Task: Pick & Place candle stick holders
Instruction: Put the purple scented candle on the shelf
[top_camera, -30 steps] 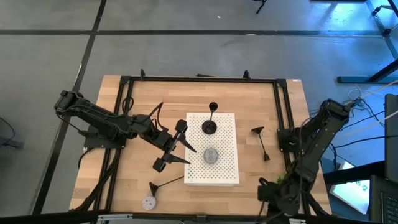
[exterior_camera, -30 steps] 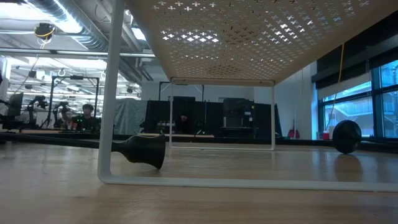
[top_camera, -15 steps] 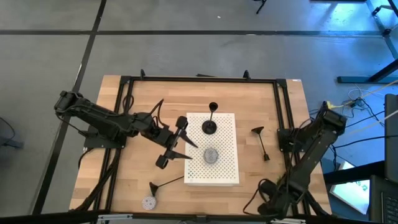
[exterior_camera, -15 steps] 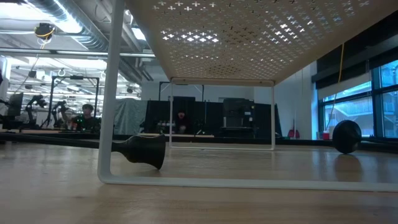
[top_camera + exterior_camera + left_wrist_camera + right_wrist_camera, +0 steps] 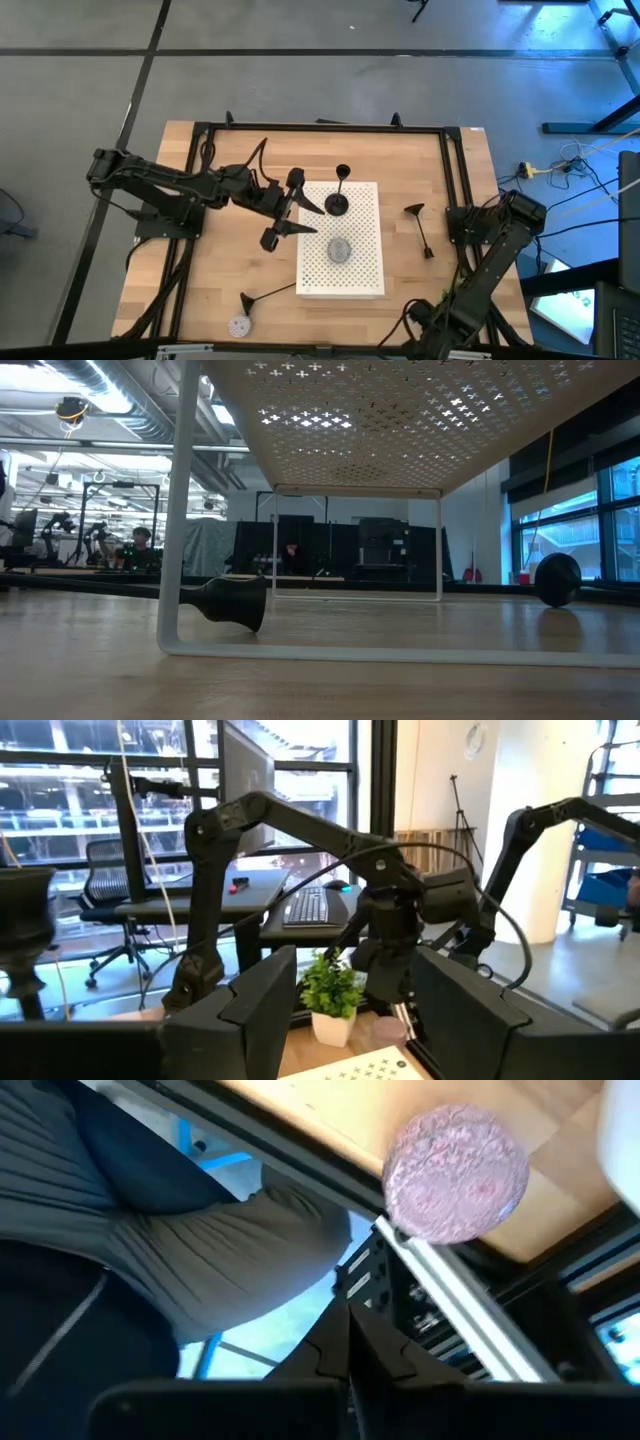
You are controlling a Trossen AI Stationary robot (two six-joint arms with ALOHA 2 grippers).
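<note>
One black candle stick holder point(image 5: 338, 200) stands upright by its round base on the white perforated stand point(image 5: 365, 275); its cup shows in the left wrist view point(image 5: 22, 915). A second holder point(image 5: 418, 228) lies on its side on the table, right of the stand. A third point(image 5: 266, 294) lies on its side near the stand's near left corner. My left gripper point(image 5: 285, 212) is open and empty at the stand's left edge, left of the upright holder; its fingers show apart in the left wrist view point(image 5: 345, 1010). My right gripper point(image 5: 350, 1350) is shut and empty, off the table's near right edge.
A grey disc point(image 5: 339, 250) lies on the stand and another point(image 5: 238, 325) on the table near its near edge. A black frame point(image 5: 200, 135) runs round the table. In the low view a lying holder's cup end point(image 5: 228, 602) and a round base point(image 5: 558, 578) show under the stand.
My left gripper has gone toward the table's far edge and a little right along the stand's left side, still open. My right arm has folded lower toward the near edge. The holders have kept still.
</note>
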